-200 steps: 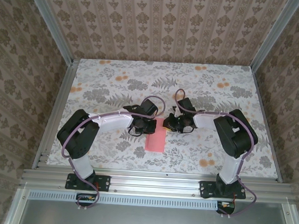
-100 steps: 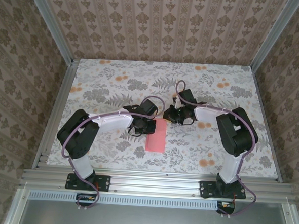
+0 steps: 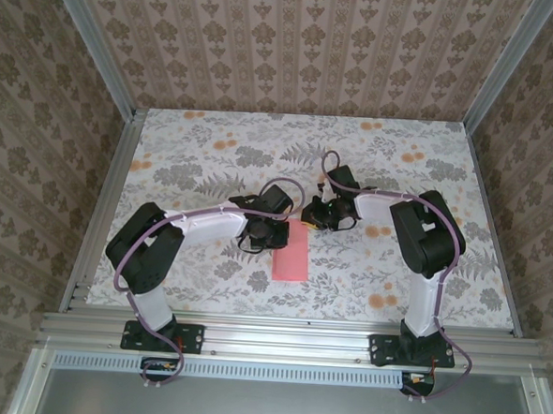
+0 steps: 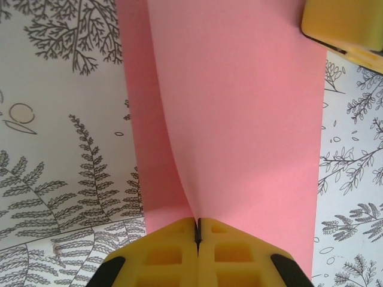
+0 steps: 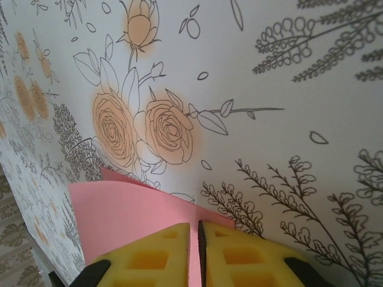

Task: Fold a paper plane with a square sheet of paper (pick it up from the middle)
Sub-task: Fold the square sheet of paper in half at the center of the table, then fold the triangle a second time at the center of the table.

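The salmon-pink square sheet of paper (image 3: pixel 290 257) lies mid-table doubled lengthwise into a narrow rectangle, not a pointed dart; the paper plane is out of view. My left gripper (image 3: pixel 277 233) sits at its left long edge. In the left wrist view the upper layer of the sheet (image 4: pixel 239 119) curves up into the left gripper (image 4: pixel 197 224), which is shut on it. My right gripper (image 3: pixel 311 212) is at the sheet's far right corner. In the right wrist view the right gripper (image 5: pixel 194 230) is part open at the sheet (image 5: pixel 125 221), with pink showing between the yellow fingers. One right finger (image 4: pixel 347 24) shows at the paper's corner.
The table (image 3: pixel 204 156) wears a grey leaf print with orange printed flowers (image 5: pixel 143 128). Aluminium rails (image 3: pixel 278 337) frame the near edge and the sides. Patterned walls close in the back and both sides.
My right gripper has moved away from me and slightly left, to the sheet's far corner, and its arm has swung left. The left gripper and the sheet have stayed in place.
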Action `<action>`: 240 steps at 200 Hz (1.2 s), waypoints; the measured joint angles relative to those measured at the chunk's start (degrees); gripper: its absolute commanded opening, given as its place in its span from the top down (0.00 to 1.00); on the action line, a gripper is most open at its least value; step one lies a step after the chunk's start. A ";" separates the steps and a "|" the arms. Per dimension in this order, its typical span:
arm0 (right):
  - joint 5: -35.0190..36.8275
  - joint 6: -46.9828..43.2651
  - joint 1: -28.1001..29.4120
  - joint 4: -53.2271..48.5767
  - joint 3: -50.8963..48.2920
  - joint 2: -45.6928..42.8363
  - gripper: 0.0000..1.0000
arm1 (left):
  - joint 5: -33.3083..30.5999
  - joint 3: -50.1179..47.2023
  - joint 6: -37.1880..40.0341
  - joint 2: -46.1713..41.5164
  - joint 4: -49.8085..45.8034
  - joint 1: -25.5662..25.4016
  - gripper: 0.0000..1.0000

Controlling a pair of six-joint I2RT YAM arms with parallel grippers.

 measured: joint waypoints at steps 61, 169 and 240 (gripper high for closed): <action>4.63 -4.39 -0.90 -0.81 -9.75 -20.20 0.71 | -1.73 1.01 -5.53 -0.02 -2.54 -0.04 1.00; 20.92 -20.48 27.28 7.02 -31.21 -45.44 0.49 | 0.50 2.03 -9.38 -0.02 -4.44 1.55 1.00; 30.16 -30.53 36.20 10.08 -26.64 -30.67 0.40 | 1.49 2.99 -9.40 -0.02 -4.92 1.90 1.00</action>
